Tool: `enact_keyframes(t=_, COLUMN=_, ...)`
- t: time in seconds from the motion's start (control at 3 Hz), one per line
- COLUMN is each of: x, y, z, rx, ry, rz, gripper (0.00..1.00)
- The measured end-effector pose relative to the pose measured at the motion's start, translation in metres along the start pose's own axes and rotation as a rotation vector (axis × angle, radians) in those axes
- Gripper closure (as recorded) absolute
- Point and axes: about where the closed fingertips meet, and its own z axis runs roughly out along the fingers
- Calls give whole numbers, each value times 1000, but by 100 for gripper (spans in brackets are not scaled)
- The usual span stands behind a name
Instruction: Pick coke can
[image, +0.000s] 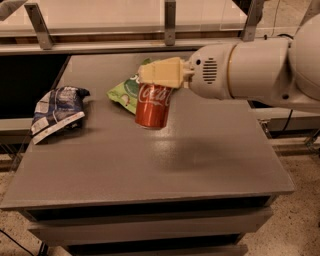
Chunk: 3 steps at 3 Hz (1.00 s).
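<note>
Coke can (153, 106): you are looking at a small red cylinder, smaller than either snack bag, held up by its top end.
Can's look: white Coca-Cola script runs across the upper part of the red wall, just under the claw. The metal is glossy, with a pale sheen down the side facing you. The top end is hidden; the bottom rim shows only as a darker edge.
Can's pose: close to upright, with the bottom end leaning a little to the left.
Can's place: over the rear middle of the table, its left edge overlapping the green bag from your angle. You cannot tell whether the two touch.
Gripper (157, 75): the cream-coloured fingers (167, 70) are clamped over the can's top, holding it.
Arm (250, 70): a thick white housing reaches in from the right at the height of the can's top.
Shadow (192, 150): a soft dark patch lies on the tabletop, below and to the right of the can and apart from its base.
Green snack bag (124, 92): lies flat just behind and left of the can.
Blue-and-white chip bag (56, 111): crumpled near the left edge, well apart from the can.
Table (150, 175): a grey top with a drawer-like front below it.
</note>
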Motion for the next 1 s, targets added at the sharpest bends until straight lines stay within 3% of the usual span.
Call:
enact_keyframes(t=0.33, x=0, y=-2, z=-1, rx=-3, ry=1, rz=-86, gripper=100)
enact_keyframes(t=0.67, x=0, y=-3, z=-1, rx=-3, ry=1, rz=-87, gripper=100)
enact_keyframes(t=1.0, x=-5, y=4, z=0, rx=-22, ry=20, rz=-159, gripper=100)
